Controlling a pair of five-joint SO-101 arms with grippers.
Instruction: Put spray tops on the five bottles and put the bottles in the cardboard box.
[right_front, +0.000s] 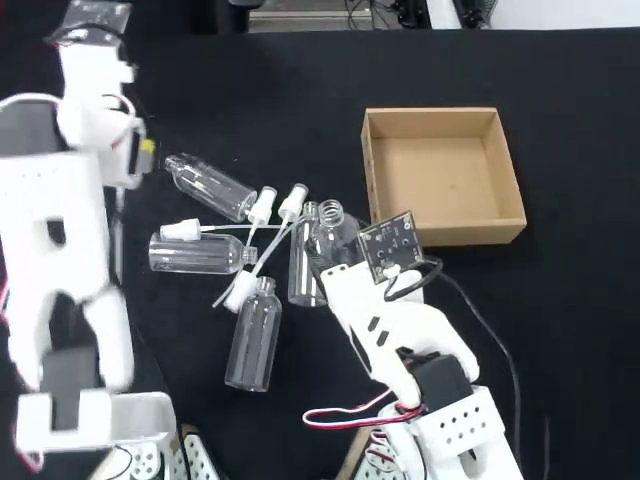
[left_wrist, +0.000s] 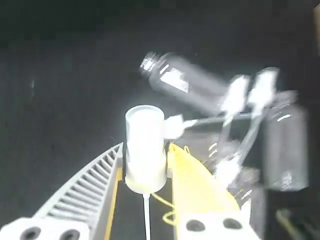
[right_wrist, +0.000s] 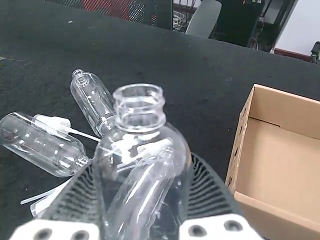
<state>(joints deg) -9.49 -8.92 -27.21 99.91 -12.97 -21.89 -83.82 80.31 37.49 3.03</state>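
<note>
Right gripper (right_wrist: 145, 192) pinches an uncapped bottle (right_wrist: 140, 107) just left of the cardboard box (right_front: 440, 175). Left gripper (left_wrist: 145, 160) pinches a spray top (left_wrist: 145, 132); four loose bottles (right_front: 255, 335) lie between.

— Where's the right gripper (right_wrist: 142, 172)?
— Just beside the cardboard box (right_front: 432, 114), its arm stretched forward, jaws clamped around a bottle (right_wrist: 140, 125).
— And the left gripper (left_wrist: 146, 150)?
— Well apart from the box, closed on a spray top (left_wrist: 145, 135).

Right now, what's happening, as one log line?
left gripper: shut on spray top | right gripper: shut on uncapped bottle | cardboard box: no bottles yet
</note>
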